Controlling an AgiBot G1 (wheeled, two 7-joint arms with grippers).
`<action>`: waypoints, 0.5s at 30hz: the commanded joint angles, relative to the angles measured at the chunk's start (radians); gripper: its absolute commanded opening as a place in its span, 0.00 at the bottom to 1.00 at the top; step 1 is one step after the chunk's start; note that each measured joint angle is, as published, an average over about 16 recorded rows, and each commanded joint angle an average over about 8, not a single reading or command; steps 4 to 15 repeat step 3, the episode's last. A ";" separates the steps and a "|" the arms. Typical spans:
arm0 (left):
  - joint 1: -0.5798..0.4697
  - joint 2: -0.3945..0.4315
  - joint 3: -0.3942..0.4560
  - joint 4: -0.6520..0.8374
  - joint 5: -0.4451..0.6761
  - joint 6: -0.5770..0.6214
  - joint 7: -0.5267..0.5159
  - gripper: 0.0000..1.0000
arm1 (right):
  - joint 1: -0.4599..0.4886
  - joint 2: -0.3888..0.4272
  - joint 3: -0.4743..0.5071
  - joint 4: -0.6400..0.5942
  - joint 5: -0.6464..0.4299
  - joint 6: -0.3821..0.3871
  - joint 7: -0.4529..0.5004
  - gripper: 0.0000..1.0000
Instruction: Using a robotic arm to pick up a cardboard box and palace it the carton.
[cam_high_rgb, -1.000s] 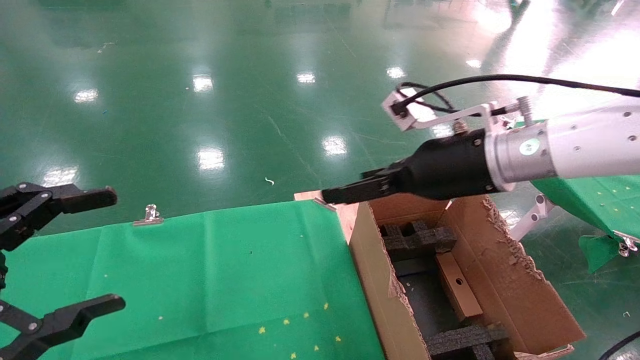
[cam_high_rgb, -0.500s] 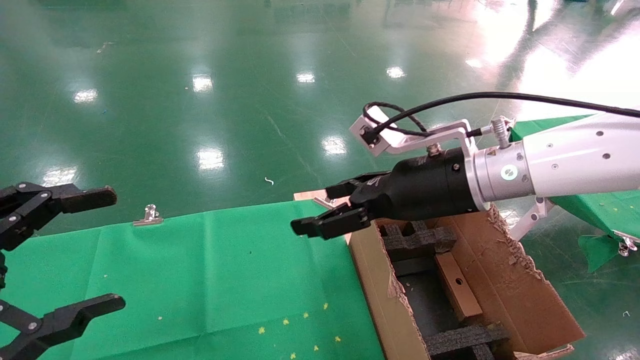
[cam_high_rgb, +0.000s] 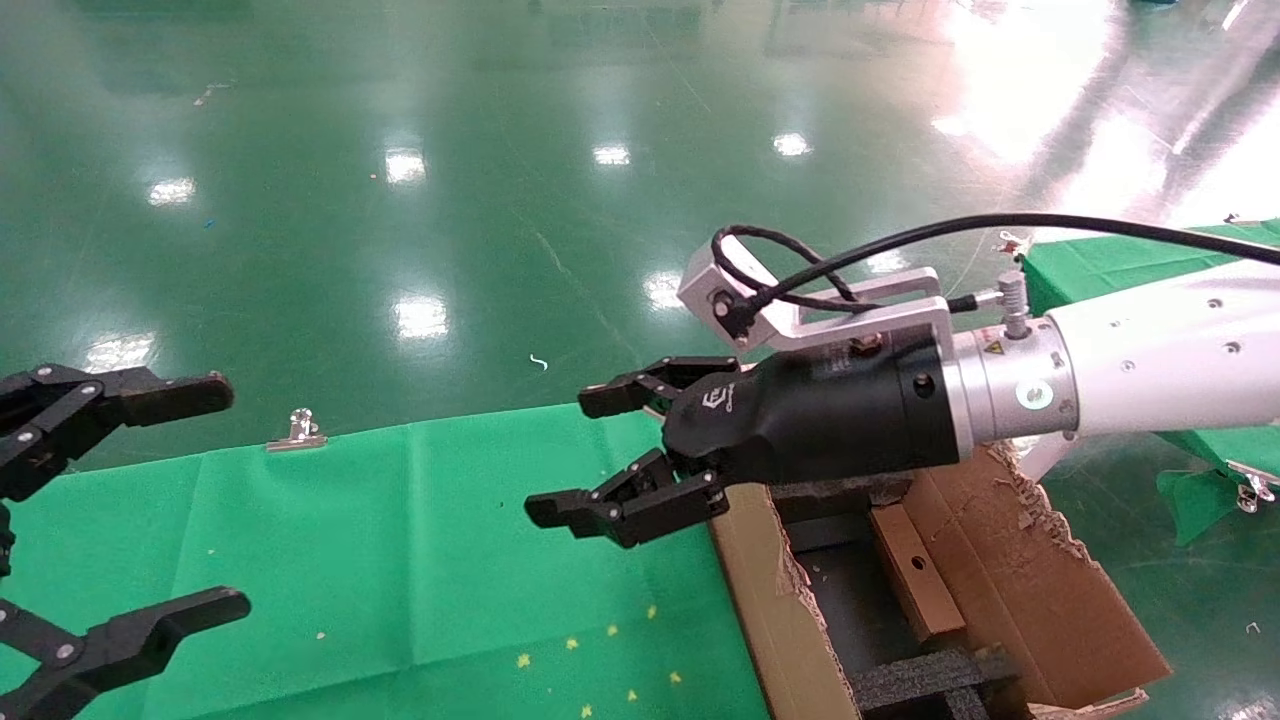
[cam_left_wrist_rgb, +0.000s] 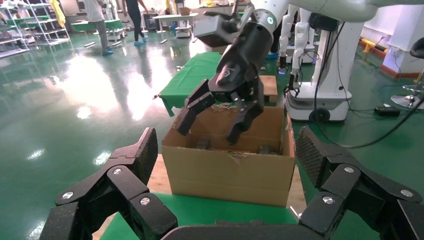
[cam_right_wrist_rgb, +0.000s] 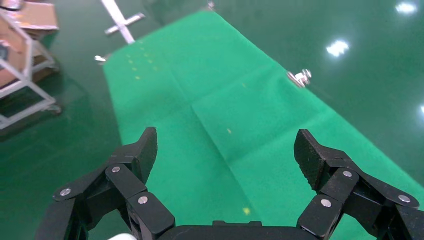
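Overhead, from the head view: the robotic arm (cam_high_rgb: 1150, 365), white with a black wrist, reached in from the right; its right gripper (cam_high_rgb: 600, 455) hung with fingers spread and nothing between them, above the green cloth (cam_high_rgb: 400, 560) just left of the carton (cam_high_rgb: 1010, 560). The cardboard box (cam_high_rgb: 915, 572) lay inside the carton, tilted, between black foam blocks (cam_high_rgb: 930, 680). The left gripper (cam_high_rgb: 150, 500) sat parked at the left edge, fingers wide apart. A metal clip (cam_high_rgb: 297, 430) held the cloth's far edge.

Left wrist view: left gripper fingers (cam_left_wrist_rgb: 135, 165) spread, empty; beyond them the carton (cam_left_wrist_rgb: 230, 172), with the right gripper (cam_left_wrist_rgb: 215, 120) open over its rim.

Right wrist view: right gripper fingers (cam_right_wrist_rgb: 135, 160) spread over the green cloth (cam_right_wrist_rgb: 240, 115); metal clip (cam_right_wrist_rgb: 301, 77) at the cloth's edge.
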 joint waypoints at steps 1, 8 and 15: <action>0.000 0.000 0.000 0.000 0.000 0.000 0.000 1.00 | -0.064 -0.007 0.088 -0.005 0.032 -0.041 -0.073 1.00; 0.000 0.000 0.000 0.000 0.000 0.000 0.000 1.00 | -0.082 -0.009 0.113 -0.007 0.041 -0.052 -0.093 1.00; 0.000 0.000 0.000 0.000 0.000 0.000 0.000 1.00 | -0.082 -0.009 0.113 -0.007 0.041 -0.052 -0.093 1.00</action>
